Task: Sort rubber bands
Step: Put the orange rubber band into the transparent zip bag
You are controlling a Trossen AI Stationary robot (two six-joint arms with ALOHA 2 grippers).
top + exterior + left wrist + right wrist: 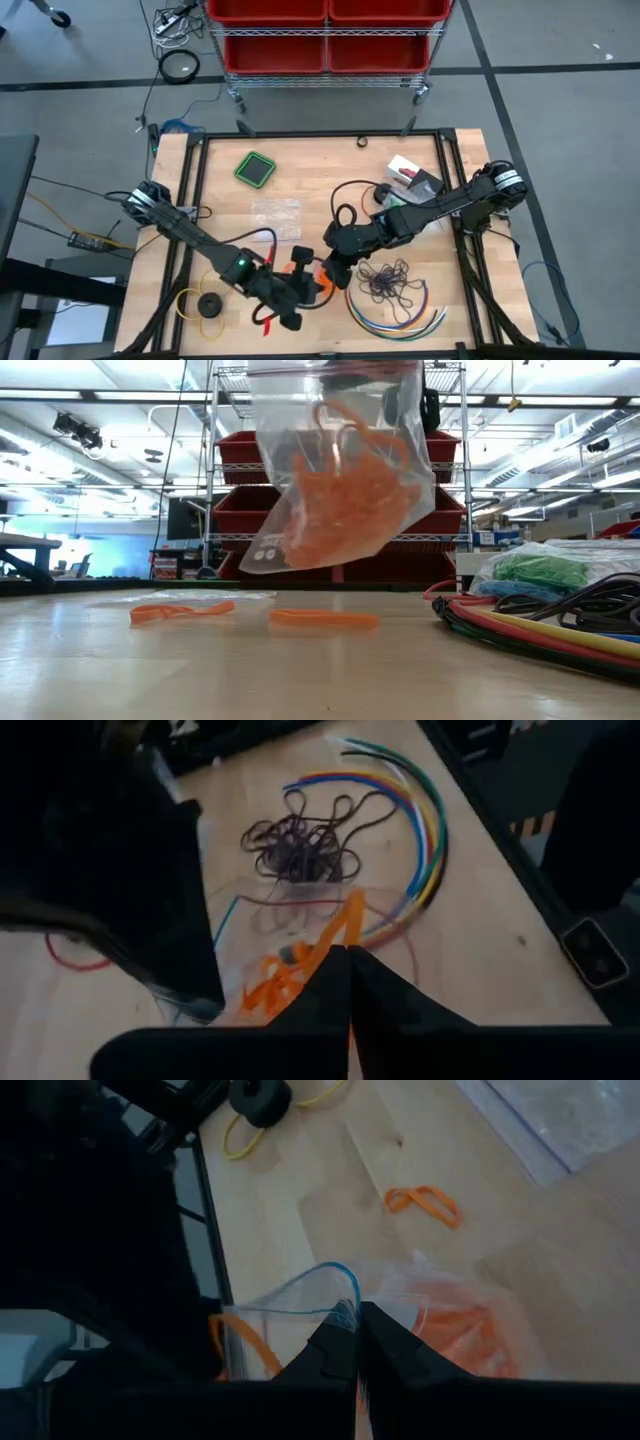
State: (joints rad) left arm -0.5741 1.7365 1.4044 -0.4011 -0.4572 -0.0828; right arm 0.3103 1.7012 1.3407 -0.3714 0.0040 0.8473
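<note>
Two loose orange rubber bands (320, 619) lie on the wooden surface (300, 670). Above them hangs a clear plastic zip bag (340, 470) holding orange bands, the right gripper (335, 268) jaws pinched on it. No writing is readable.

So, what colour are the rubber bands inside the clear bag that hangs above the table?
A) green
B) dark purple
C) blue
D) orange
D: in the low view the clear bag hanging above the table is filled with orange rubber bands.
</note>
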